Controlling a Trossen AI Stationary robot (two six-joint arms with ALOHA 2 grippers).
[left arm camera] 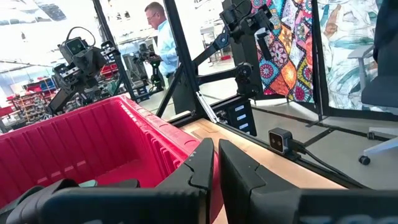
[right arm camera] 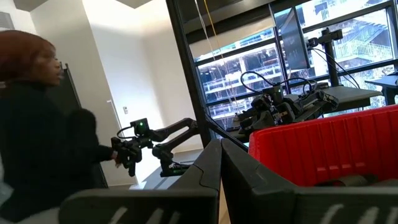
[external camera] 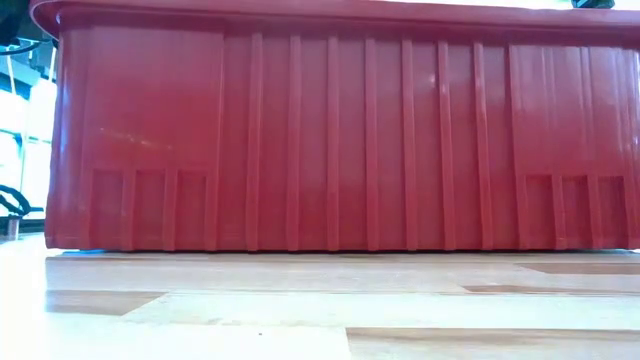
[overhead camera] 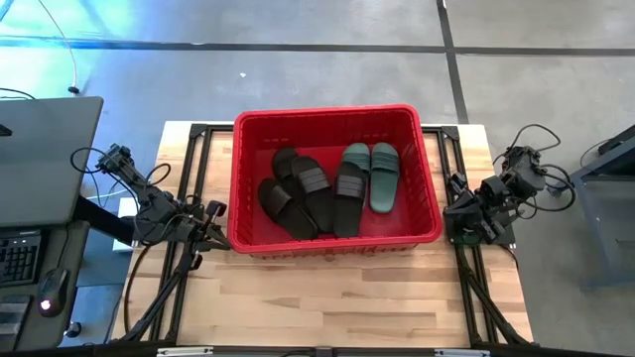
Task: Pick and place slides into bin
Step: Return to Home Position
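The red bin stands on the wooden table; its near wall fills the low view. Inside lie several black slides and two sage-green slides, side by side on the bin floor. My left gripper is shut and empty beside the bin's left near corner; its fingers show in the left wrist view. My right gripper is shut and empty beside the bin's right wall, also in the right wrist view.
A black frame runs around the table edges. A grey desk with a keyboard stands left of the table. A person stands off toward the table's near left; another person is farther off. Bare wood lies in front of the bin.
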